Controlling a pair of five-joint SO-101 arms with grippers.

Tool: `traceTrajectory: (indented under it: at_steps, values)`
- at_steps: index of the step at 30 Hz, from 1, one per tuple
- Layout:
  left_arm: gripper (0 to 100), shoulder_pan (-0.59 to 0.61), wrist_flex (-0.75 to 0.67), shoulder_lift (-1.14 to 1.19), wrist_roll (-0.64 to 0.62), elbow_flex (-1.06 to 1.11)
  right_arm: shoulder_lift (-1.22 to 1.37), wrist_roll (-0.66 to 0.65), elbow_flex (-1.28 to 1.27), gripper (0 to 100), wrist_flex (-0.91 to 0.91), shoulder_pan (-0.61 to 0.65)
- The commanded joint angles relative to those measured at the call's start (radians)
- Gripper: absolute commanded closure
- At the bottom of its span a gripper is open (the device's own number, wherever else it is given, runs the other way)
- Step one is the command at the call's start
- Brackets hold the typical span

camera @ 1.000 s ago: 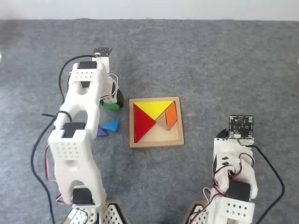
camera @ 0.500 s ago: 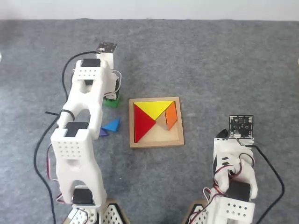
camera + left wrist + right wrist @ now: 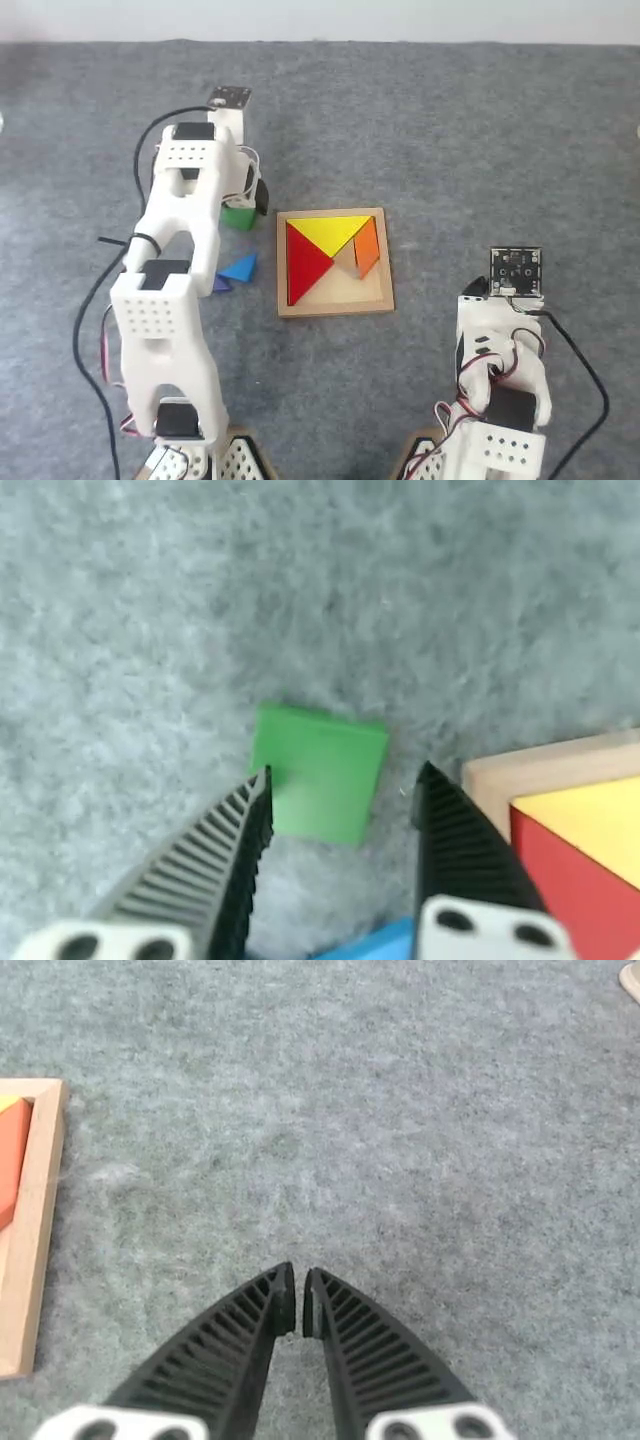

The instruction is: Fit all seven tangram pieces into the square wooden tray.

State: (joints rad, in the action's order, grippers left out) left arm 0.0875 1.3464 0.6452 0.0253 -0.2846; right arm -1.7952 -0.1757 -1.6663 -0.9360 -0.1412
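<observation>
Mid-table, the wooden tray (image 3: 335,303) holds three pieces: yellow triangle (image 3: 328,233), red triangle (image 3: 305,265), orange piece (image 3: 367,245). Green square (image 3: 318,770), blue triangle (image 3: 240,268) and purple piece (image 3: 219,284) lie outside, toward the table's left edge. Left pincer (image 3: 346,774) is spread, flanking the green square. Right pincer (image 3: 298,1285) is closed, apart from the tray. Looks under half done.

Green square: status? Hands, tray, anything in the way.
Left hand open over green square on mat. Right hand shut, away from tray. Tray holds yellow triangle, red triangle, orange piece. Blue triangle nearby, not blocking.
</observation>
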Motion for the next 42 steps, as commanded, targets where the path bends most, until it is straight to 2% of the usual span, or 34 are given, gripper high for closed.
traceTrajectory:
  at_steps: [1, 7, 17, 24, 32, 35, 38, 42]
  values:
    - [77, -0.005, 0.005, -0.003, 0.021, -0.044, -0.016, -0.009, -0.017, 96.7, -0.002, -0.008]
    - [77, 0.023, -0.014, 0.066, 0.040, -0.050, -0.016, -0.009, -0.017, 96.7, -0.002, -0.008]
    - [77, 0.026, 0.048, 0.107, 0.049, -0.110, -0.016, -0.009, -0.017, 96.7, -0.002, -0.008]
    - [86, 0.006, 0.115, 0.114, 0.068, -0.130, -0.016, -0.009, -0.017, 96.7, -0.001, -0.008]
    - [87, -0.018, 0.150, 0.112, 0.066, -0.134, -0.016, -0.009, -0.017, 96.7, -0.001, -0.008]
    - [86, -0.020, 0.149, 0.114, 0.069, -0.130, -0.016, -0.009, -0.017, 96.7, -0.001, -0.008]
    - [81, -0.032, 0.152, 0.114, 0.072, -0.130, -0.016, -0.009, -0.017, 96.7, -0.001, -0.008]
    - [76, -0.078, 0.192, 0.115, 0.127, -0.130, -0.016, -0.009, -0.017, 96.7, -0.001, -0.008]
